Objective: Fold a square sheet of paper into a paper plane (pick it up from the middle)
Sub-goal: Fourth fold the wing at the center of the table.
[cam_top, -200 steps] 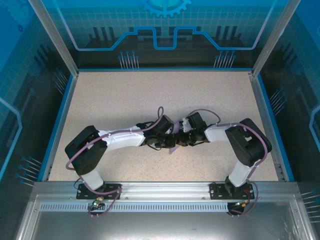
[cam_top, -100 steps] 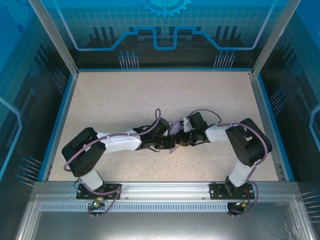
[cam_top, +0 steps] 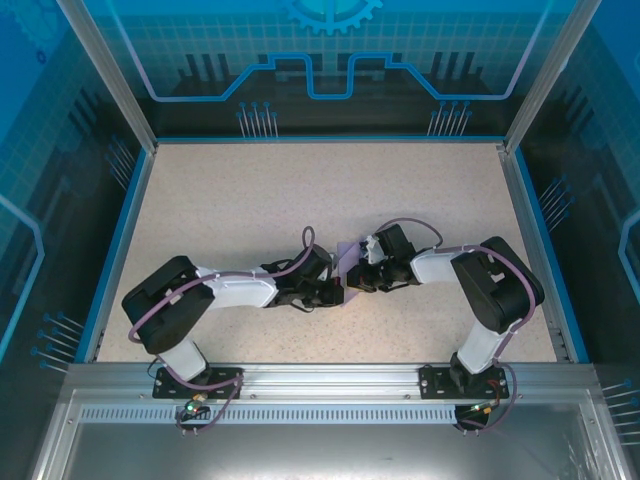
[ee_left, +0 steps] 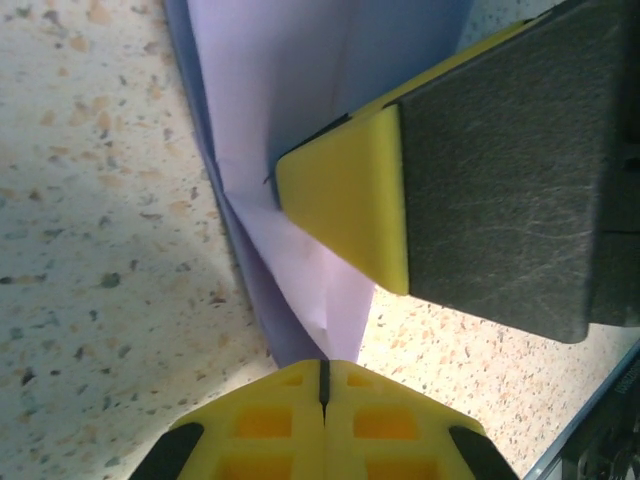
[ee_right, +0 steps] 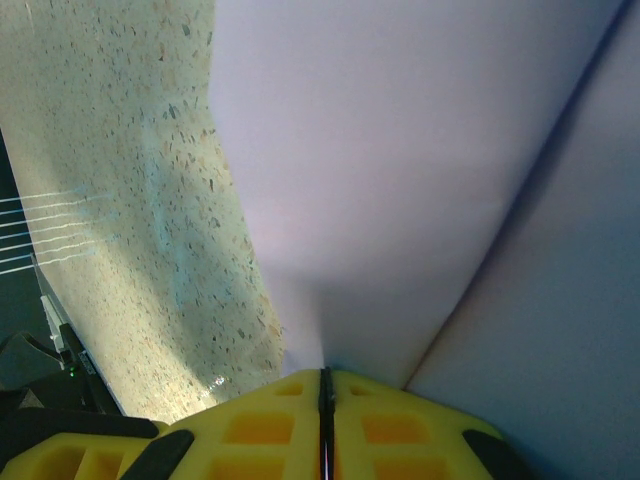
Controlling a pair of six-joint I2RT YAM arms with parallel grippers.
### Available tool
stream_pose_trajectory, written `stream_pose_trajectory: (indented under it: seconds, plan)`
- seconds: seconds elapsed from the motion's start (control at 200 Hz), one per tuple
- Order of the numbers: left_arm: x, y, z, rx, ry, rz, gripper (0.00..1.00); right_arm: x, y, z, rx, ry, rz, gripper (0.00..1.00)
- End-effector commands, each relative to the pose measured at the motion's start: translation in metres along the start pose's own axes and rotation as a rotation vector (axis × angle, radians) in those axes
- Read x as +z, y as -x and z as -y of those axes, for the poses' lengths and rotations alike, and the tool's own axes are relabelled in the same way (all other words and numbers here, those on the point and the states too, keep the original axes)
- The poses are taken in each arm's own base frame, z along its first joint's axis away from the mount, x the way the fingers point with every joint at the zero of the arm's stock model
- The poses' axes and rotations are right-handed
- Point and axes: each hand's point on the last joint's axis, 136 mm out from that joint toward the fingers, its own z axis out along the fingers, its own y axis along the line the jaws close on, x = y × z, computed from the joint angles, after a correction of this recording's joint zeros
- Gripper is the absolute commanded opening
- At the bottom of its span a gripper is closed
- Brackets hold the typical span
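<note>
The creased lavender paper [cam_top: 346,256] sits mid-frame in the top view. The left fingers [ee_left: 265,420] pinch its folded edge; the right fingers [ee_right: 260,430] pinch it too, probably holding it taut so the crease sets, close to the speckled surface [cam_top: 250,190].

Legible text: none.
No word, number, label or brand could be read in any of the three views. The nearest thing to a sign was a blue gear emblem [cam_top: 332,12] at the top centre of the overhead frame, on the back panel [cam_top: 200,70], with circuit-style lines drawn beneath it; these were pictorial, with no lettering.
</note>
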Motion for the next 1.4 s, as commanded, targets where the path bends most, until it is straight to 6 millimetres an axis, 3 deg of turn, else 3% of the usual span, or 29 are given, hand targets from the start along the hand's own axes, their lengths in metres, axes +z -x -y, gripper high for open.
stream_pose_trajectory:
  seconds: [0.0, 0.335, 0.675, 1.395]
  plan:
    - [-0.006, 0.011, 0.017, 0.025, -0.036, 0.019, 0.00, 0.003, -0.021, 0.032, 0.065, -0.106, -0.054, 0.10]
    - [-0.027, 0.020, 0.026, 0.052, -0.017, 0.062, 0.00, 0.003, -0.020, 0.030, 0.060, -0.102, -0.056, 0.10]
    - [0.009, 0.010, 0.025, 0.019, -0.084, -0.001, 0.00, -0.001, -0.020, 0.025, 0.058, -0.083, -0.054, 0.10]
    - [0.021, -0.003, -0.009, 0.012, 0.019, -0.023, 0.00, -0.004, -0.020, 0.028, 0.049, -0.101, -0.058, 0.10]
